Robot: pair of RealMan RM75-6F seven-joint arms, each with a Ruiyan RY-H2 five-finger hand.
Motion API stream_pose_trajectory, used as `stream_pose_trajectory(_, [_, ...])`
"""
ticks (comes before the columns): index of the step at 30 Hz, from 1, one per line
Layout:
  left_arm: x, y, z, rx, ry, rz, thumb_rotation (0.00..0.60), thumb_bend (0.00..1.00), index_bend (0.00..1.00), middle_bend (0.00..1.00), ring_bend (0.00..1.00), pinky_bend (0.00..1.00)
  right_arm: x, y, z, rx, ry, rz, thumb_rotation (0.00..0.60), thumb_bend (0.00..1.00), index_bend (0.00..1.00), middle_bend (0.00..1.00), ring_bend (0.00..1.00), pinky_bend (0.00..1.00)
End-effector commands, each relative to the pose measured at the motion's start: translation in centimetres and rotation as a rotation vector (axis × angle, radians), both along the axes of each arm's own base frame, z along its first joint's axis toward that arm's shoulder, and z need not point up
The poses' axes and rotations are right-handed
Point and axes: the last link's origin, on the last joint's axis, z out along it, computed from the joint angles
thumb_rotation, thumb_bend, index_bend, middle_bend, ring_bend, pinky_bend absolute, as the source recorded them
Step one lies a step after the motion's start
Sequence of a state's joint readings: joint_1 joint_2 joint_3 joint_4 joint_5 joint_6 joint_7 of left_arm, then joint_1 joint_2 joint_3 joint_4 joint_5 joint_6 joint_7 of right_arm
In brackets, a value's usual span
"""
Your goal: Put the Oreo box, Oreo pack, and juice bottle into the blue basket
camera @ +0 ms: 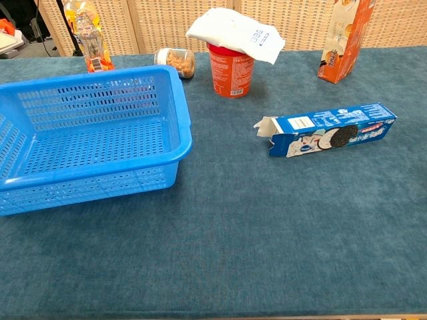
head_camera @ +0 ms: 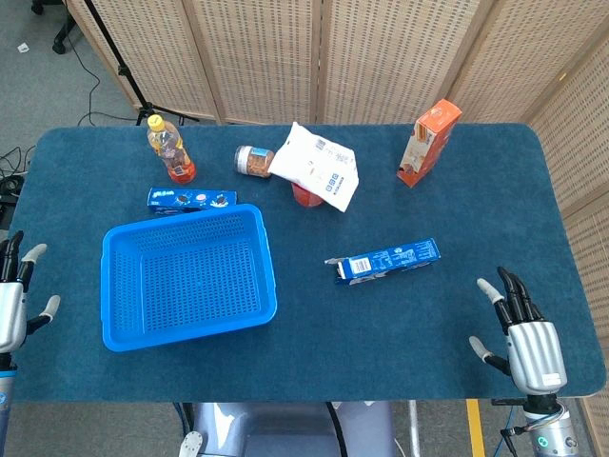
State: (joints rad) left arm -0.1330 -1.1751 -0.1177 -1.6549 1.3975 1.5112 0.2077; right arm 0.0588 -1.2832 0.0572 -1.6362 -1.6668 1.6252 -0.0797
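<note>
Both of my robot hands hold nothing: my left robot hand [head_camera: 17,295] sits off the surface's edge at nine o'clock with fingers spread, and my right robot hand [head_camera: 523,333] hovers at the near edge around five o'clock, fingers likewise apart. The perforated blue plastic basket [head_camera: 124,335] is empty, so all three items remain out. The long blue cardboard Oreo box [head_camera: 385,261] lies on its side at the basket's three o'clock with one end flap torn open; I judge a squeeze near that end could crush it or spill biscuits. The slim blue Oreo pack [head_camera: 191,198] lies touching or just beside the basket's far wall at twelve o'clock, so my fingers may snag the rim. The upright clear juice bottle with yellow cap [head_camera: 170,149] could topple if nudged. Only the head view shows my hands and the pack; the chest view shows the torn flap plainly.
</note>
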Motion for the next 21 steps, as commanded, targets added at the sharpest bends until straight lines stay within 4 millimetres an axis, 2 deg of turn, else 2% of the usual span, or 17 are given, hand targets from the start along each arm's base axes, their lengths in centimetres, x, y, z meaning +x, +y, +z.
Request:
stream_pose_trajectory(1, [-0.09, 0.07, -0.16, -0.006, 0.003, 0.004, 0.6, 0.26, 0.19, 0.0, 0.0, 0.08, -0.09, 0.03, -0.09, 0.007, 0.003, -0.004, 0.6, 0.21, 0.16, 0.0, 0.0, 0.32])
stream_pose_trajectory(21, [-0.55, 0.43, -0.28, -0.034, -0.036, 0.032, 0.6, 0.27, 0.19, 0.0, 0.0, 0.08, -0.51, -0.3, -0.21, 0.01, 0.001, -0.024, 0.6, 0.21, 0.16, 0.0, 0.0, 0.32])
